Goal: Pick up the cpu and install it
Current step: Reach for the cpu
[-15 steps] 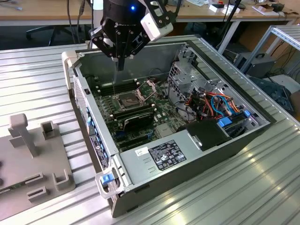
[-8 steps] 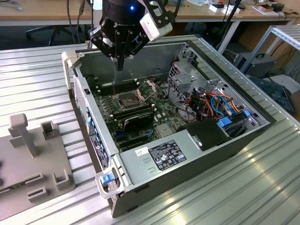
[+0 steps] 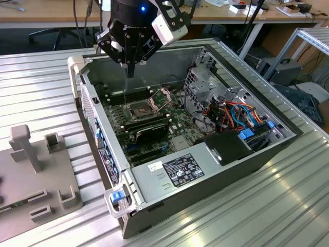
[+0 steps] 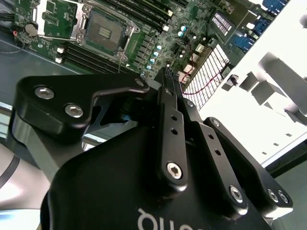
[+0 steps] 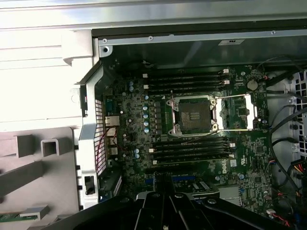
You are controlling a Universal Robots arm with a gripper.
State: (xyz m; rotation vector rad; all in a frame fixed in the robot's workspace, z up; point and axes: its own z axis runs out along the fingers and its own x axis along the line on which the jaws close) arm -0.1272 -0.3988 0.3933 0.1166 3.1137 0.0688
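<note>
A ribbed metal desk (image 3: 46, 87) is seen carrying an open computer case (image 3: 236, 177), laid on its side across the desk's middle. A grey fixture (image 3: 38, 170) is set on the desk towards the edge at the exterior view's left, just beside the case. Inside the case a green motherboard (image 5: 139, 143) is exposed. The claw (image 3: 130, 72) is held above the case's open side, near its far wall in the exterior view and clear of the motherboard. It is seen clenched, its tips drawn to a point. Nothing is pinched there. A long black card (image 3: 150, 131) is seated just beside the socket (image 5: 194, 115). The socket's dark bed is uncovered, with its metal frame (image 5: 237, 111) swung open to 1 side. Where the cpu lies cannot be told from these views.
</note>
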